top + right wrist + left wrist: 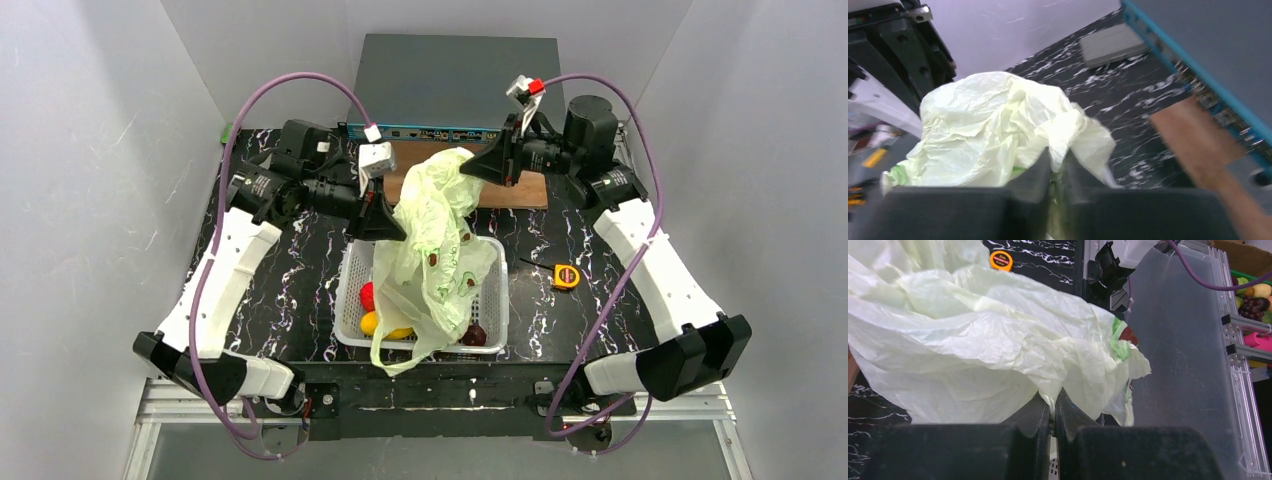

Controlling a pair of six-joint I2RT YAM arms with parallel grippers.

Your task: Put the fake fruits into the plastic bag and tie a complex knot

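Note:
The pale-green plastic bag [435, 240] with avocado motifs hangs lifted over the white basket [493, 290], its lower end trailing past the basket's front edge. My left gripper [392, 228] is shut on the bag's left edge, which fills the left wrist view [973, 340]. My right gripper [472, 168] is shut on the bag's top right part, seen in the right wrist view [993, 130]. In the basket lie a red fruit [367, 295], a yellow mango [372, 323] and a dark red plum [474, 335]; other fruits are hidden under the bag.
A yellow tape measure [566, 276] lies right of the basket and shows in the left wrist view [1001, 260]. A brown board [520, 190] and a grey box with a teal edge [455, 85] stand at the back. White walls close in both sides.

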